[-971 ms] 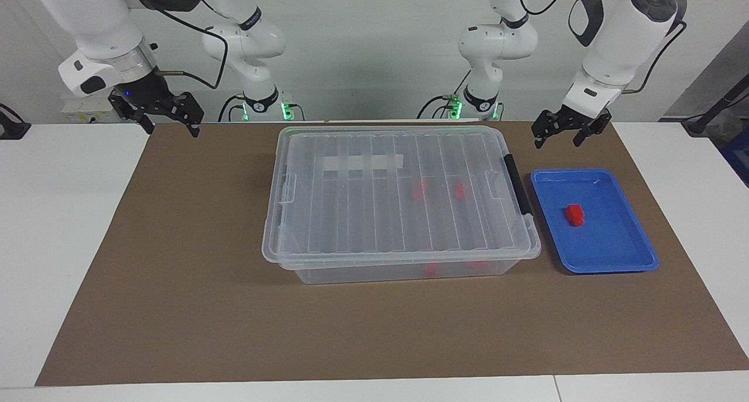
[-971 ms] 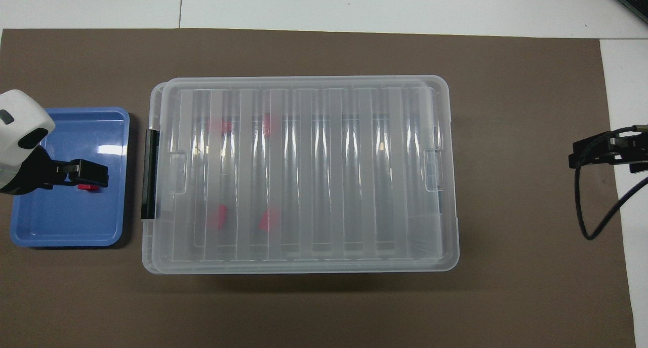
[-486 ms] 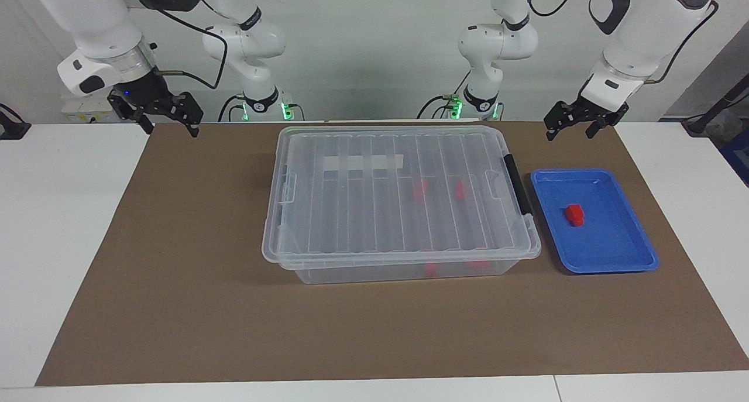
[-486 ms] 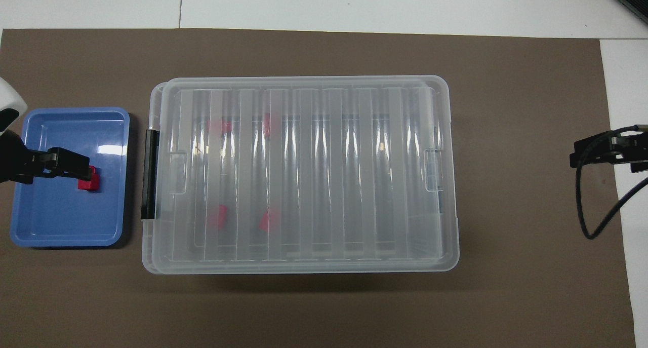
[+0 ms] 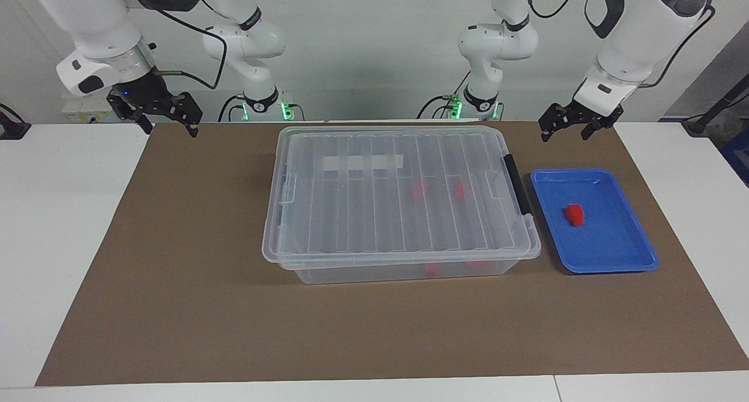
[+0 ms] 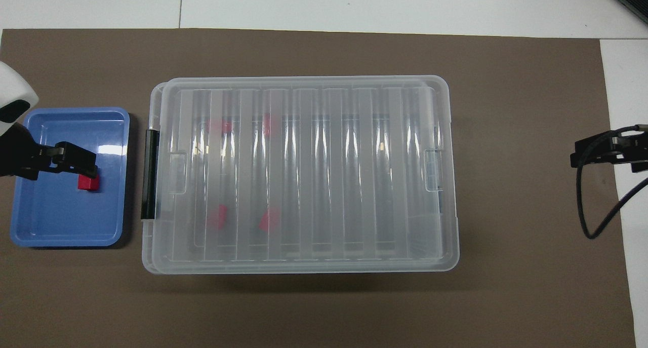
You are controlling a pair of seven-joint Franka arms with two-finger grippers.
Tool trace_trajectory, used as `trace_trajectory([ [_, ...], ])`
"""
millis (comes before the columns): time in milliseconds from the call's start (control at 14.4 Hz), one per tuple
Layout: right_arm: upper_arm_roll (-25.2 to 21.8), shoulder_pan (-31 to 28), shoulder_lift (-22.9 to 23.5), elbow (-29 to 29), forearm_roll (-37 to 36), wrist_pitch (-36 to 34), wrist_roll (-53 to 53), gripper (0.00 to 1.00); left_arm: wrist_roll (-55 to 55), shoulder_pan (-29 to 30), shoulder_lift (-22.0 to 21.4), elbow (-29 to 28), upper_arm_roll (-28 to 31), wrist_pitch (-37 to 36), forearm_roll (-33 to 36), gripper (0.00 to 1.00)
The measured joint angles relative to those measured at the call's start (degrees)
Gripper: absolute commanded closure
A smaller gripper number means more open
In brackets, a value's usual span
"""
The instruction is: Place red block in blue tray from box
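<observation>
A small red block (image 5: 574, 214) lies in the blue tray (image 5: 614, 256), at the left arm's end of the table. It also shows in the overhead view (image 6: 88, 183), in the tray (image 6: 61, 226). The clear box (image 5: 398, 203) stands mid-mat with its ribbed lid on. Four more red blocks (image 5: 419, 189) (image 5: 460, 189) show blurred through the lid. My left gripper (image 5: 564, 134) is open and empty, raised high over the middle of the tray. In the overhead view my left gripper (image 6: 81, 161) partly covers the block. My right gripper (image 5: 169, 127) is open and empty, waiting over the middle of the mat's side at the right arm's end.
The box's black latch handle (image 5: 518, 185) faces the tray. A whitish strip label (image 5: 363, 162) lies under the lid. The brown mat (image 5: 175, 273) covers most of the white table. A black cable (image 6: 592, 201) hangs from my right gripper (image 6: 602, 153).
My left gripper has risen slightly, still over the tray. The red block stays in the tray. The right arm has not moved.
</observation>
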Motion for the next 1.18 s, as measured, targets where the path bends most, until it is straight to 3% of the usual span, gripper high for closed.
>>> trace_trajectory([
  [139,0.00,0.00,0.00,0.00,0.00,0.00,0.00,0.00,0.00,-0.30,3.17,6.51,-0.28,-5.12,0.00,0.00],
  [277,0.00,0.00,0.00,0.00,0.00,0.00,0.00,0.00,0.00,-1.56,4.59,9.52,-0.13,-7.21,0.00,0.00],
  [555,0.00,0.00,0.00,0.00,0.00,0.00,0.00,0.00,-1.26,-5.54,3.78,6.41,-0.01,-6.40,0.00,0.00],
  [832,0.00,0.00,0.00,0.00,0.00,0.00,0.00,0.00,-2.06,-6.13,1.97,-0.50,0.60,-1.07,0.00,0.00],
  [1179,-0.01,0.00,0.00,0.00,0.00,0.00,0.00,0.00,-3.60,-4.28,2.40,-1.13,0.02,-0.14,0.00,0.00],
])
